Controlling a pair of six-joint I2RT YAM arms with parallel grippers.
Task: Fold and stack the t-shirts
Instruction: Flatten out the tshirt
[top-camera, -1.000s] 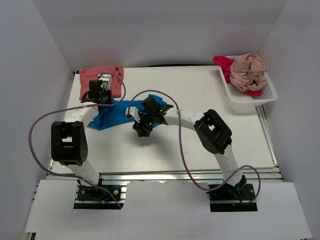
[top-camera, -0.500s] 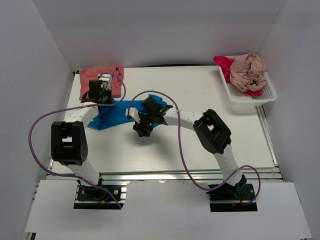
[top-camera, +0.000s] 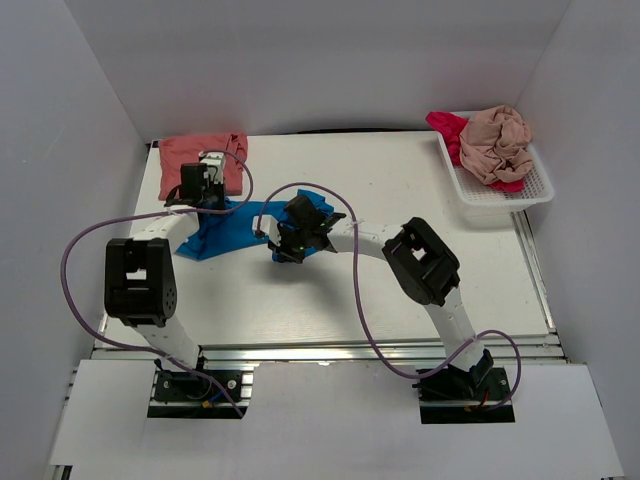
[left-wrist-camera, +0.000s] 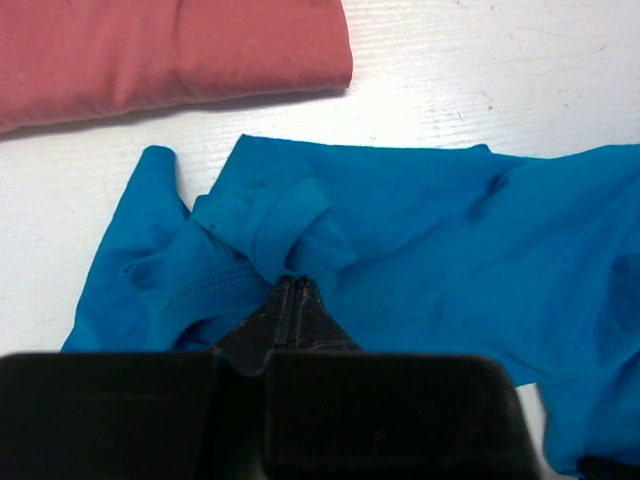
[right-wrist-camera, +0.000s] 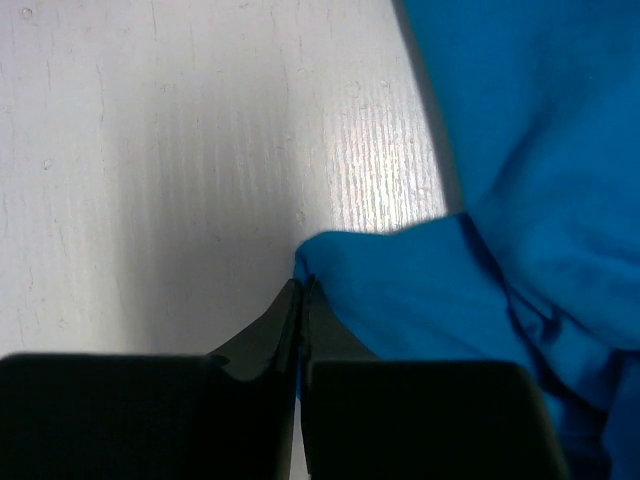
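1. Left tool (left-wrist-camera: 293, 290): clenched on a bunched fold of the blue t-shirt (left-wrist-camera: 450, 230).
2. Right tool (right-wrist-camera: 300, 285): clenched on the opposite edge of the same garment, tips low over the surface (right-wrist-camera: 150, 150).
3. The blue t-shirt lies crumpled at left-centre, near the folded salmon t-shirt (top-camera: 200, 150) but not touching it. The beige-pink t-shirt (top-camera: 497, 145) and magenta t-shirt (top-camera: 445, 128) sit in the basket (top-camera: 500, 195) at far right.
4. Step in hand, as judged: spreading the garment. Verify that each pinch holds firmly. Lift evenly and draw the tools apart until the cloth lies flat. Keep clear of the salmon t-shirt.
5. Change: one second earlier the right tool stood open, slightly nearer the arm bases. It is now closed at the hem. The left tool is unchanged.
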